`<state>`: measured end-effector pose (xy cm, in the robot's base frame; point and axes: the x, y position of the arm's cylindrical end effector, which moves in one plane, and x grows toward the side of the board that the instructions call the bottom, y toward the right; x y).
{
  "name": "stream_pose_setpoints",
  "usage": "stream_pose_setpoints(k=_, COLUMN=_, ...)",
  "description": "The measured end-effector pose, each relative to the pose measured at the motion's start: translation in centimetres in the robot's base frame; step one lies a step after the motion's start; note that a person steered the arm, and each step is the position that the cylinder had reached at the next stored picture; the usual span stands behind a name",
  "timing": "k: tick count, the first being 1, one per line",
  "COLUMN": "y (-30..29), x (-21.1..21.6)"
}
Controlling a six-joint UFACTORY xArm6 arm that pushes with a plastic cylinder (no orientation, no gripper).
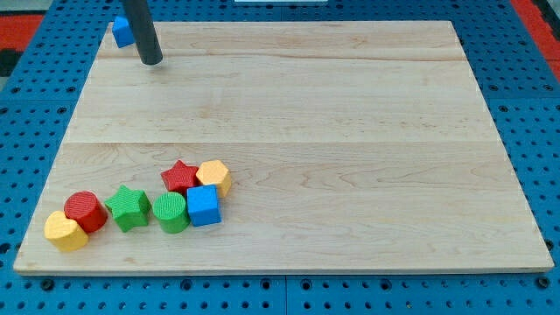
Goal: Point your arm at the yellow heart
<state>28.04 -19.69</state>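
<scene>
The yellow heart (66,232) lies at the view's bottom left, near the board's left corner, touching a red cylinder (85,211). My tip (151,61) is at the view's top left, far above the heart, with the rod rising out of the top edge. A blue block (122,31) sits just left of the rod at the board's top-left corner.
A row of blocks runs right from the heart: a green star (129,207), a green cylinder (170,213), a blue cube (203,206), a red star (180,177) and a yellow hexagon (213,177). The wooden board (350,131) lies on a blue pegboard.
</scene>
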Motion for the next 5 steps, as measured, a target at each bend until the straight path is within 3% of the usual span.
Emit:
stream_pose_setpoints(k=3, y=0.6, x=0.1)
stream_pose_setpoints(k=5, y=1.6, x=4.7)
